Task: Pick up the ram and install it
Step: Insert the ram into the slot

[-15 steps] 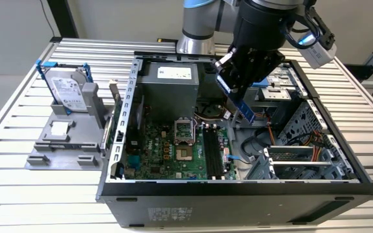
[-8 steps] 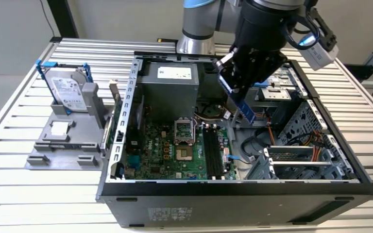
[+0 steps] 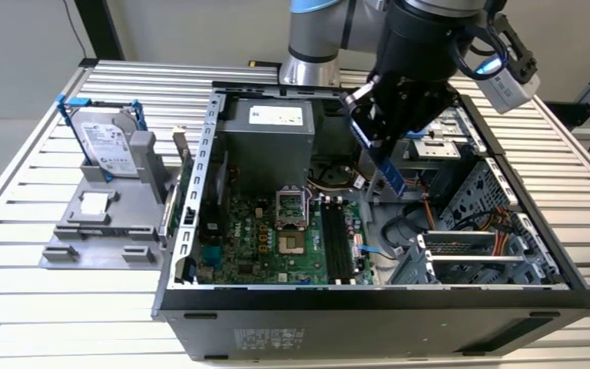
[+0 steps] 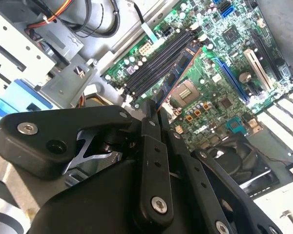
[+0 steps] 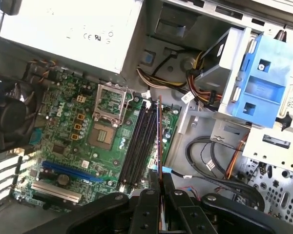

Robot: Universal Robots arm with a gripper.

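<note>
Exterior view | gripper [image 3: 379, 151], upper right of centre, clamped on ram [image 3: 390, 183] | ram protrudes beneath it, near black memory slots [image 3: 338, 240].

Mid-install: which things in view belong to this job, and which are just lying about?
In the job: thin blue ram stick, held in the black gripper; black memory slots; green motherboard.
Lying about: silver hard drive in blue frame; grey plastic stand; grey power supply box.

"DELL" legible on the motherboard; power supply label [image 3: 276, 115] print apparently unreadable.
</note>
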